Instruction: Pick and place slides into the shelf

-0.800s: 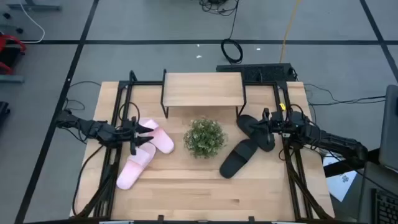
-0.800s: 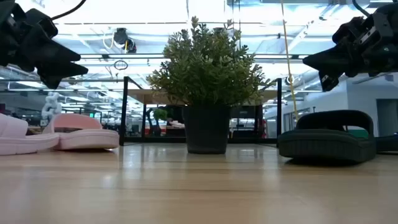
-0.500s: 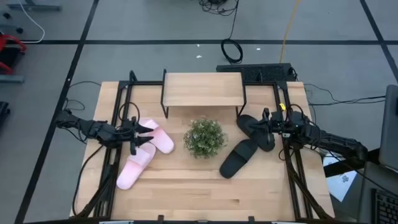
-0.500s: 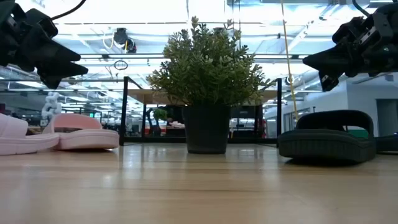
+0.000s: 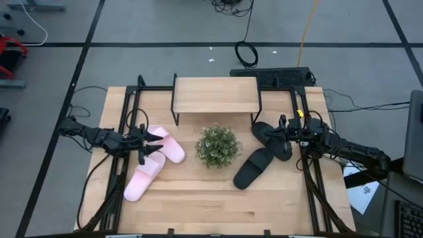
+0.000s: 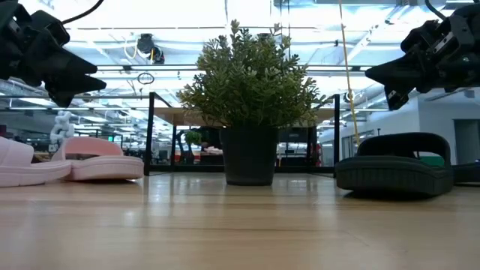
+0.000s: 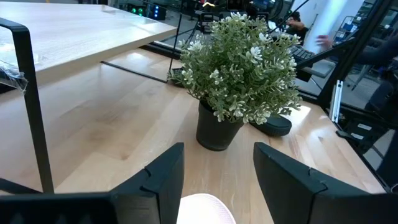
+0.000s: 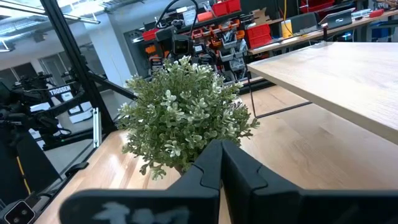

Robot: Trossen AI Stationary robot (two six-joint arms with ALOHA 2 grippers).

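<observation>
Wooden table: shelf unfilled, all four slides unplaced; left gripper, fingers apart, over pink pair; right gripper, fingers together, over black pair.

Pale wooden shelf top on thin black metal legs; black slides matt – pink slides smooth (foam-like).

The middle of the bench is taken by a potted plant, which stands just in front of the shelf and blocks a straight approach to it. Pink slides are spread on the plant's left, black slides on its right. Bare strips are left between the plant and each pair. The front of the bench is unobstructed across its width.
</observation>
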